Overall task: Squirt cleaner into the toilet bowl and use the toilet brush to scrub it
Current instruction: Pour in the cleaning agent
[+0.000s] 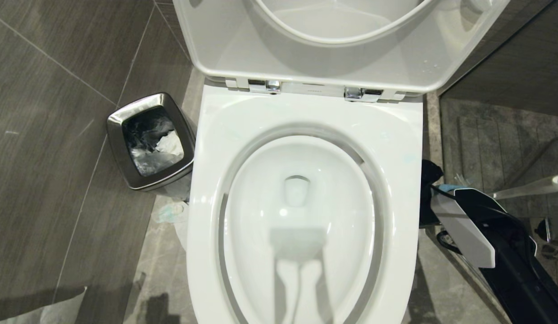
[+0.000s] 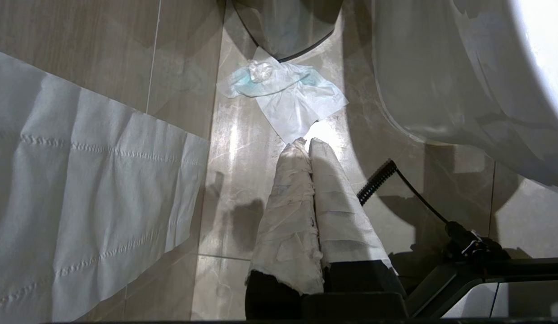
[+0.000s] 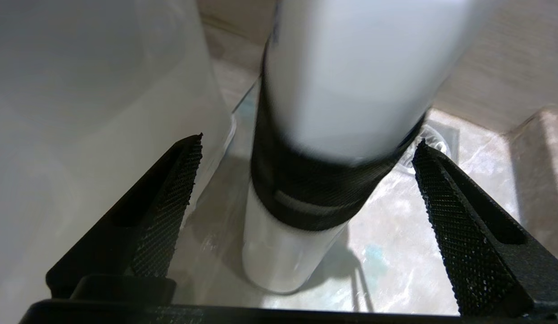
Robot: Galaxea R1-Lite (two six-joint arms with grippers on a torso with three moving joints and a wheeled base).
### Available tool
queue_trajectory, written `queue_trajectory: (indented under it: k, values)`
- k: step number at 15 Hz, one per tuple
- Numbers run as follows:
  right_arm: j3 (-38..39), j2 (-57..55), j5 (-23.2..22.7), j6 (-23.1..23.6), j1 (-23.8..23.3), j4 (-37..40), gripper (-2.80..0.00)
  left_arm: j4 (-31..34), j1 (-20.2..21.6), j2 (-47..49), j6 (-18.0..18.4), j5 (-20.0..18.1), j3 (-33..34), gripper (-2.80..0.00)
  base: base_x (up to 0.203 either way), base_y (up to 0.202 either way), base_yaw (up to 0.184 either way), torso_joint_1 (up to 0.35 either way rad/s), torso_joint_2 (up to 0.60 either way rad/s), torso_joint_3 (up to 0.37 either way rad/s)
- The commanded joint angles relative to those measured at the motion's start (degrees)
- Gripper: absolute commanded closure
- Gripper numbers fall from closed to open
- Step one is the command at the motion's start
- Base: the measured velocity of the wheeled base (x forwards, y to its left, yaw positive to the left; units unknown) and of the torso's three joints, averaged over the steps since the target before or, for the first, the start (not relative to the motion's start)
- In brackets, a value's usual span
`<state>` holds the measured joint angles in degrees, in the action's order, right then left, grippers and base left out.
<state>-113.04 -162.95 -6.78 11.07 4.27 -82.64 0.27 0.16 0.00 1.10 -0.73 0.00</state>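
one toilet bowl [image 1: 306,216] fills the centre of the head view, seat and lid raised at the top, its water looking clear. at the right edge the toilet brush [image 1: 531,188] handle pokes out pale above the right arm. in the right wrist view the right gripper [image 3: 306,180] is spread wide around a white cylinder with a black band [image 3: 315,180], possibly a bottle; contact is unclear. the left gripper [image 2: 310,148] is clenched, empty, over floor tissue [image 2: 297,99]. a steel bin [image 1: 150,139] sits left.
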Motion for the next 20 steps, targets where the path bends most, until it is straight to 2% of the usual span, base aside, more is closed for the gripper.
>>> queue_trajectory:
  k: [1,17,18,20]
  values:
    - [-0.1,-0.3,0.0,0.4,0.0,-0.2,-2.8,0.0,0.0,0.1,0.0,0.0,0.1,0.0,0.0,0.0,0.0,0.0,0.0,0.0]
    - [-0.4,1.0,0.1,1.1,0.0,2.0,-2.8,0.1,0.0,0.1,0.0,0.0,0.1,0.0,0.0,0.0,0.0,0.0,0.0,0.0]
    - [-0.4,0.9,0.1,1.1,0.0,1.9,0.0,0.1,0.0,0.1,0.0,0.0,0.1,0.0,0.0,0.0,0.0,0.0,0.0,0.0]
    - [-0.4,0.9,0.2,1.1,0.0,1.9,0.0,0.0,0.0,0.1,0.0,0.0,0.1,0.0,0.0,0.0,0.0,0.0,0.0,0.0]
